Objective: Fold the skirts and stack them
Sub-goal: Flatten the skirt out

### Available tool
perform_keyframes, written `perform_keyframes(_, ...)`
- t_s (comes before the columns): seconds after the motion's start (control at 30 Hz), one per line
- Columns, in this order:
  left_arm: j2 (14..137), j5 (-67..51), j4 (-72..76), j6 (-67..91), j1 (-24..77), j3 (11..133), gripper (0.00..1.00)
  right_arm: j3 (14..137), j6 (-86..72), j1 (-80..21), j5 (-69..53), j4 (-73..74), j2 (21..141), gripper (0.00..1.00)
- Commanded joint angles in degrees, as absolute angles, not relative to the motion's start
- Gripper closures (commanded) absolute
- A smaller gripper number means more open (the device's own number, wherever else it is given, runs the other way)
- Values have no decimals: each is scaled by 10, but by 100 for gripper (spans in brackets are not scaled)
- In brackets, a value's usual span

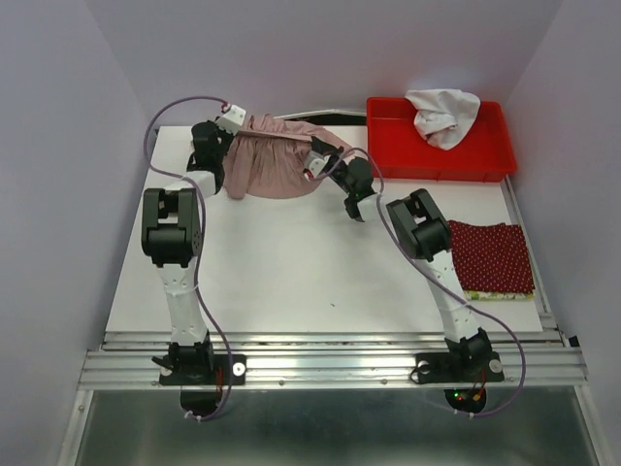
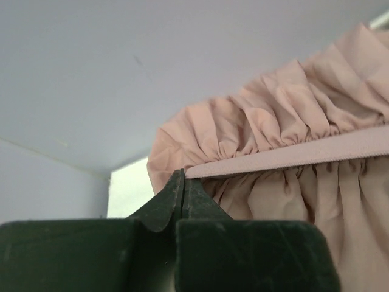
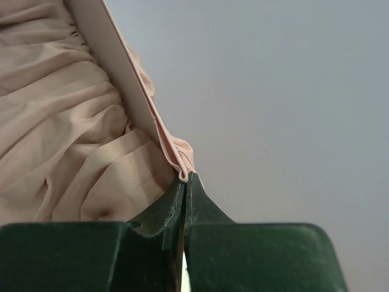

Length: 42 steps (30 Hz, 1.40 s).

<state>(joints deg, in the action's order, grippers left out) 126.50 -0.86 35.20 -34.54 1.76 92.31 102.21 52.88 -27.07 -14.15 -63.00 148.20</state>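
A dusty-pink pleated skirt (image 1: pixel 272 163) hangs stretched between both grippers above the far part of the table. My left gripper (image 1: pixel 233 115) is shut on the left end of its waistband (image 2: pixel 292 155). My right gripper (image 1: pixel 318 160) is shut on the waistband's right end (image 3: pixel 173 149). In both wrist views the dark fingers (image 2: pixel 182 194) (image 3: pixel 185 198) meet with the pink cloth pinched at their tips. A dark red skirt with small white dots (image 1: pixel 492 254) lies folded at the right edge, on top of a yellow-green patterned skirt (image 1: pixel 500 294) of which only a strip shows.
A red bin (image 1: pixel 485 155) stands at the back right with a white cloth (image 1: pixel 441 115) in it. The white table (image 1: pixel 291 282) is walled by pale panels at the left, back and right. A metal rail runs along the near edge.
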Motion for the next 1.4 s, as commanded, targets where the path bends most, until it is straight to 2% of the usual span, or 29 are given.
perform_keyframes(0.0, 1155, 31, 504, -404, -40, 806, 100, 935, 585, -233, -155, -779, 1439, 99)
perform_keyframes(0.1, 1131, 39, 533, -403, -40, 747, 100, 959, 564, -239, -123, -767, 1441, 99)
perform_keyframes(0.23, 1138, 84, 528, -360, -39, 760, 100, 1055, 534, -239, -54, -692, 1480, 99)
perform_keyframes(0.4, 1191, 122, 469, -273, -39, 885, 100, 1279, 520, -239, 18, -594, 1561, 99)
perform_keyframes(0.6, 1280, 185, 459, -189, -43, 1070, 100, 1522, 534, -225, 21, -529, 1693, 99)
perform_keyframes(0.7, 1275, 157, 472, -149, -60, 1116, 100, 1477, 498, -208, 52, -571, 1640, 99)
perform_keyframes(0.73, 1267, 142, 487, -141, -63, 1111, 100, 1423, 484, -200, 59, -611, 1618, 99)
perform_keyframes(0.77, 1259, 120, 524, -145, -66, 1080, 100, 1389, 479, -200, 62, -634, 1597, 99)
perform_keyframes(0.87, 1230, 42, 613, -228, -68, 998, 100, 1229, 508, -195, -28, -713, 1525, 99)
perform_keyframes(0.97, 1190, -43, 694, -326, -66, 830, 100, 1093, 579, -202, -156, -788, 1504, 99)
perform_keyframes(1.17, 1137, -90, 846, -445, -62, 614, 100, 924, 633, -228, -224, -893, 1474, 99)
perform_keyframes(1.37, 1044, -102, 899, -456, -62, 475, 100, 760, 642, -246, -268, -964, 1391, 99)
